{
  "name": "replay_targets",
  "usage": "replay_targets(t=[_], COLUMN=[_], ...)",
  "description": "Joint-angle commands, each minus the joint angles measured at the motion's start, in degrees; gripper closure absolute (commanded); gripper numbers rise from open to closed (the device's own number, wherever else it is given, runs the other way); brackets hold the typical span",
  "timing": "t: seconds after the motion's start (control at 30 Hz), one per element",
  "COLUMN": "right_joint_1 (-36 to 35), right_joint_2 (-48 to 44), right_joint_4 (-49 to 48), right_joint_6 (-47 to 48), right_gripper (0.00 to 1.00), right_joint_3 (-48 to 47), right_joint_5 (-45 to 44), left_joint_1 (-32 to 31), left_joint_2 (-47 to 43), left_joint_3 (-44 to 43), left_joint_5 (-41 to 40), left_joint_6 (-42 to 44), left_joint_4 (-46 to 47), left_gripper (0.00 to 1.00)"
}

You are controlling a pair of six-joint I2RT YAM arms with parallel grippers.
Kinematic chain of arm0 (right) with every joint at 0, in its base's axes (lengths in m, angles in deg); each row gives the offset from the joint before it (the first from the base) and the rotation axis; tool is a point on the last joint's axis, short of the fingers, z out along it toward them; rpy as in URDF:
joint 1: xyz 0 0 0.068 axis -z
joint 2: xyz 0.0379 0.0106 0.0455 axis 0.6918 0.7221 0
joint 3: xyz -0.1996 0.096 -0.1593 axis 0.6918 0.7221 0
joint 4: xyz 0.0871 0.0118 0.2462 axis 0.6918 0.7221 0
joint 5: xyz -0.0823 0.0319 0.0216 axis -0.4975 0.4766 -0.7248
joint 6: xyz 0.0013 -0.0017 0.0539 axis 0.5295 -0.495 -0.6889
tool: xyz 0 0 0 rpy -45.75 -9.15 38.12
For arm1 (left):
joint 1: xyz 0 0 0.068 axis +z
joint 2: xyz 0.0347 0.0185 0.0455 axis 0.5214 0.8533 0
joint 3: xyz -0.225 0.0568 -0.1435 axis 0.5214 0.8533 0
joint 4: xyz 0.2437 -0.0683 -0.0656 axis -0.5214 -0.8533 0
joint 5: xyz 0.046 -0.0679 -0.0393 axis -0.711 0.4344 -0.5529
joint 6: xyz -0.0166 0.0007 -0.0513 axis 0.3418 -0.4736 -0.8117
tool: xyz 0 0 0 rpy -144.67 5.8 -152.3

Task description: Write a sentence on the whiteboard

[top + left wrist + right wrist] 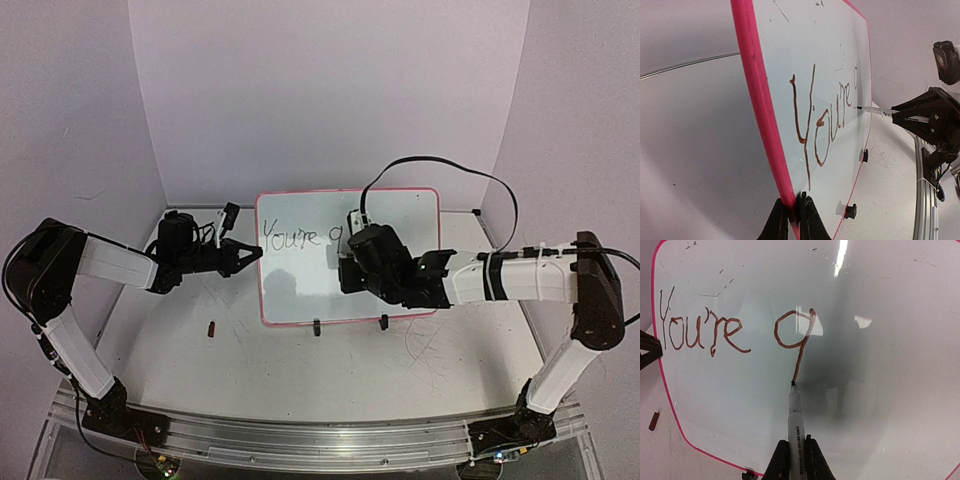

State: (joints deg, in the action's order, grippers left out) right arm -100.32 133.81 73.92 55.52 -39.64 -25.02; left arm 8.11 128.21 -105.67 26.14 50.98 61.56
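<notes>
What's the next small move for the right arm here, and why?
Probably hook the marker leftward to tail off the g: its tip sits at the stem's bottom, after "You're", and the left pincer steadies the board.

The whiteboard blocks mid-table; the tabletop before it lies open.

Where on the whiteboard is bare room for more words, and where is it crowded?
Free on the whiteboard: the right half, from the g to the right frame, and under the writing. Crowded: the upper left, where You're sits beside the left tool clamping the frame, and the g's tail, at the marker tip.
</notes>
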Motion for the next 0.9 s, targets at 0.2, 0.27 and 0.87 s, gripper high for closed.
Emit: replay_targets(t=[0.2,0.27,0.87], right_joint_1=[-1.4,-1.5,0.4], right_joint_2=[2.0,2.8,-8.6], right_joint_4=[1.1,0.9,-0.6], right_joint_6=[-1.4,-1.2,1.2], right_gripper=[1.00,1.00,1.00], right_joint_3=[-1.9,-2.6,1.6], right_joint_5=[1.5,1.8,-0.7], left_joint_1=[-1.9,-1.9,-1.9], left_joint_2=[0.9,0.9,1.5], left_joint_3=[-1.6,-1.6,-2.0], left_joint_5=[-3.8,-3.8,-3.7], left_joint_6=[5.4,5.4,5.6], left_joint_4=[-3.4,-3.4,-3.5], left_gripper=[1.00,1.00,1.00])
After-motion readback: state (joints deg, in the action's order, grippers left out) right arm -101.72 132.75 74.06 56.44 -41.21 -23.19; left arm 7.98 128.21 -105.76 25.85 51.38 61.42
